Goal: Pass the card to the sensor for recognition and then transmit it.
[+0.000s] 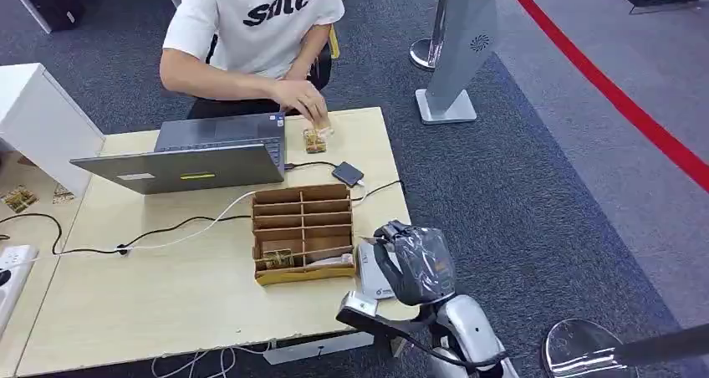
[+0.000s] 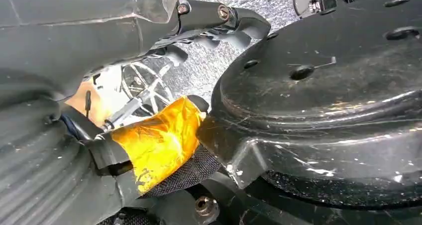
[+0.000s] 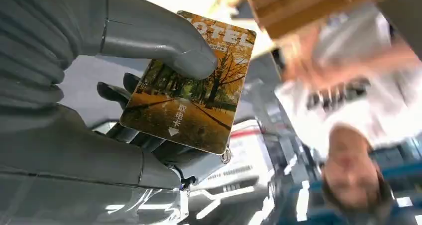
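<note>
I am holding the card in my right hand at the desk's near right edge.
On the left, a laptop is standing open, its far side near the person's arm, whose hand is resting on a small stack too blurred to read. The wooden organiser is sitting mid-desk, a white sensor just beside it, half covered by my right hand. My thumb is pressing the card against my dark fingers. My left fingers are released.
</note>
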Controlling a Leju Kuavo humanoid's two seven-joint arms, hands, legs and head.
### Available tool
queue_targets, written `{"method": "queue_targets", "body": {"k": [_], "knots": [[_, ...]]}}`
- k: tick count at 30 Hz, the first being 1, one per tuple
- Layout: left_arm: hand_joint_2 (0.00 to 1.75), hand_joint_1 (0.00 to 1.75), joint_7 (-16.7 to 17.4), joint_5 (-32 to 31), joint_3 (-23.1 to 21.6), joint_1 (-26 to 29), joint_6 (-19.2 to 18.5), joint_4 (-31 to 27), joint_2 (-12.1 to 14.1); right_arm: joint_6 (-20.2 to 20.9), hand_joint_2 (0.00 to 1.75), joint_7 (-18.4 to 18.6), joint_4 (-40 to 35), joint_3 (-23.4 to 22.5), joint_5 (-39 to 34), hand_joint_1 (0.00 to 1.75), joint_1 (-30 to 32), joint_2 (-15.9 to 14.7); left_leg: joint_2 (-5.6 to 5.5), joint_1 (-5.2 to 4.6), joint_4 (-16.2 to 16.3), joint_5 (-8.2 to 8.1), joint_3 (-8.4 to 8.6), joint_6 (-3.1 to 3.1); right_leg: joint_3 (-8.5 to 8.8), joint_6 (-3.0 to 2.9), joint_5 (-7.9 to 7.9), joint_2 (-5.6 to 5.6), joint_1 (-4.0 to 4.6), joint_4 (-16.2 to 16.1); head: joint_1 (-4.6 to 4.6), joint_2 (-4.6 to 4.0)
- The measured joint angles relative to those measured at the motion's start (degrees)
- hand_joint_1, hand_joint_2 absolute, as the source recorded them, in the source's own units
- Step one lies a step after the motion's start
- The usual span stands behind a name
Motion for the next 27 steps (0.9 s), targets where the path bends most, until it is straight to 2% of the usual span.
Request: {"method": "queue_targets", "body": {"k": [13,19,27], "knots": [[1.75,0.0,-0.2,0.2,0.0,0.1,-0.5,0.1,0.1,3.6,1.75,0.8,11.0,1.9,-0.2,1.75,-2.0,-2.4,-0.01,0.01,0.0,0.0,0.01,0.0,0.0,0.0,0.0,0.0,0.01,0.0,0.0,0.0],[1.75,0.0,-0.2,0.2,0.0,0.1,-0.7,0.1,0.2,4.9,1.75,3.1,15.8,3.5,1.4,1.75,-3.9,-2.8,0.0,0.01,0.0,0.01,0.01,0.0,0.01,0.0,0.0,0.0,0.0,0.0,0.0,0.0],[1.75,0.0,-0.1,0.2,0.0,0.1,-0.8,0.1,0.2,3.8,1.75,4.6,21.1,5.1,2.7,1.75,-6.9,-2.8,0.02,0.0,0.0,0.01,0.08,0.0,0.04,0.0,0.0,0.04,0.0,0.0,-0.02,0.0]]}}
